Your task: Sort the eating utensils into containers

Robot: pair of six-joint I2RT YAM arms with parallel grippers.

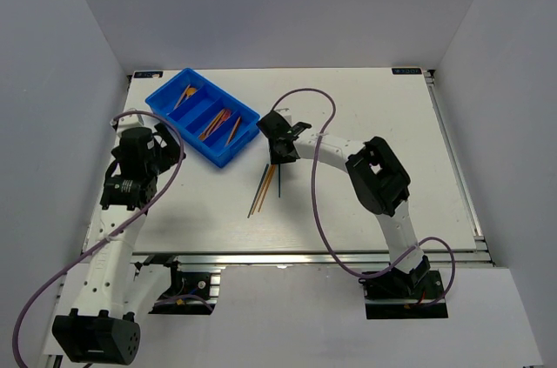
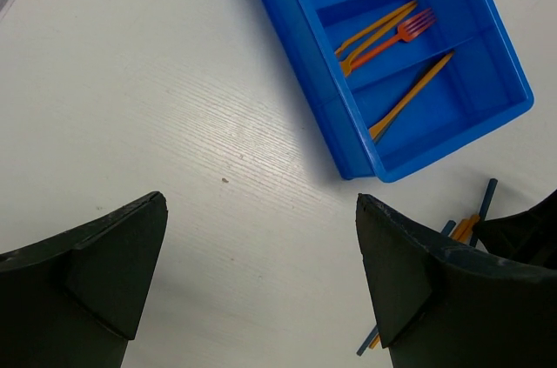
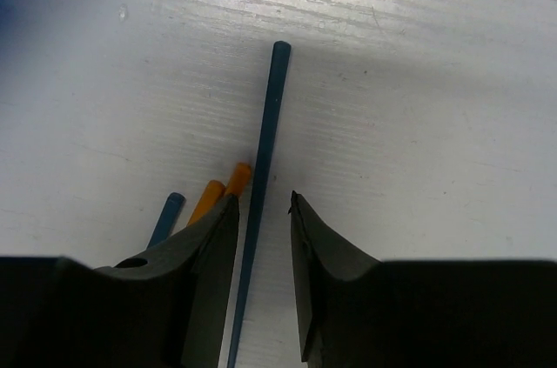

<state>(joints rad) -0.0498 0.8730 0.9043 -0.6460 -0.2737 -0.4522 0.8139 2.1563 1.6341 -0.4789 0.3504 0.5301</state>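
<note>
Top view: a bright blue rectangular plastic tray (image 1: 228, 94) w/ four long compartments sits at an angle on the white tabletop (image 1: 392, 142), far-left area. Orange and red utensils lie in several compartments. The left claw (image 1: 170, 146) hangs just beside the tray's near wall. The right claw (image 1: 280, 159) points down just off the tray's right corner, over loose sticks: a pair of orange sticks (image 1: 265, 184) and two thin dark blue plastic sticks (image 1: 280, 181), all flat on the tabletop.

Left wrist view: the left claw (image 2: 261, 246) is spread wide, nothing between its fingers (image 2: 113, 264), bare tabletop under it. The tray is up-right. One compartment holds an orange plastic fork (image 2: 374, 33) and a red plastic fork (image 2: 400, 36) side by side; the next holds a long orange stick (image 2: 413, 94). The loose sticks poke out at the bottom right.

Right wrist view: the right claw (image 3: 264, 198) is narrowly apart and straddles the dark blue stick, w/ slim gaps on both sides, so no pinch. The orange sticks' ends and a second blue stick (image 3: 170, 207) lie just left of it.
</note>
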